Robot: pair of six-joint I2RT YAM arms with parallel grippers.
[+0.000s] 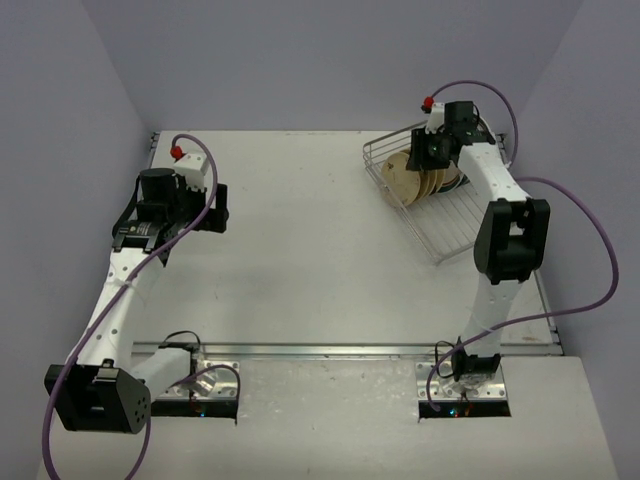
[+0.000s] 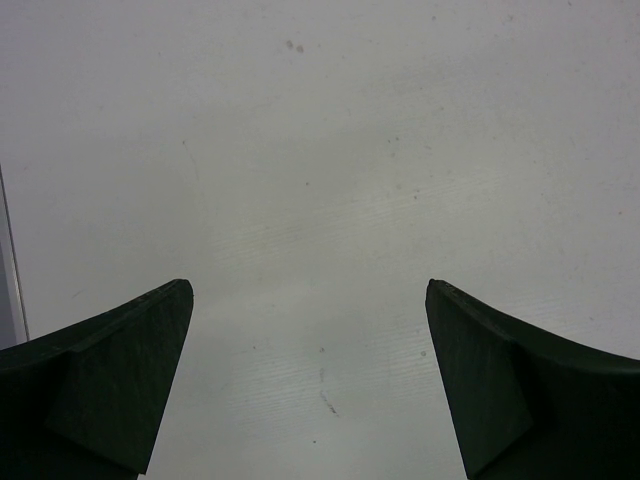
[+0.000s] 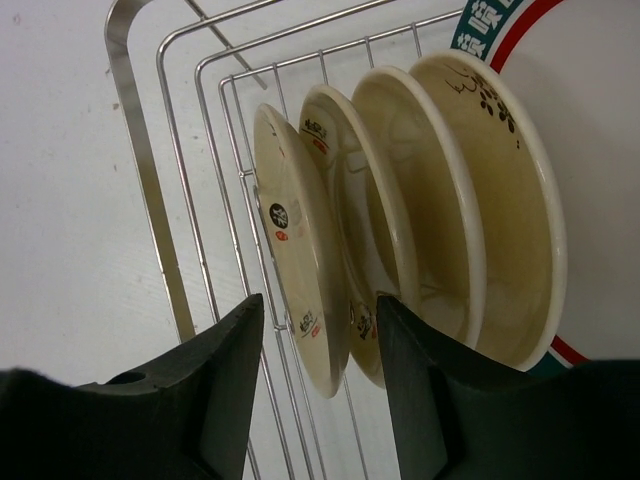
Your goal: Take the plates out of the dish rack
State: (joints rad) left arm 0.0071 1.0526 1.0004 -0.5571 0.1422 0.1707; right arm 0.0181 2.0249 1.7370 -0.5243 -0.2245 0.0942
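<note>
The wire dish rack sits at the far right of the table. Several cream plates stand on edge in it. In the right wrist view the small plates stand in a row inside the dish rack, and a larger white plate with a green and red rim stands behind them. My right gripper straddles the lower rims of the two nearest plates. Its jaws are half closed, with a gap left of the first plate. My left gripper hangs open over bare table at the left.
The white table is walled by pale panels at the back and both sides. The right arm's elbow stands over the rack's near end. A purple cable loops out past the table's right edge.
</note>
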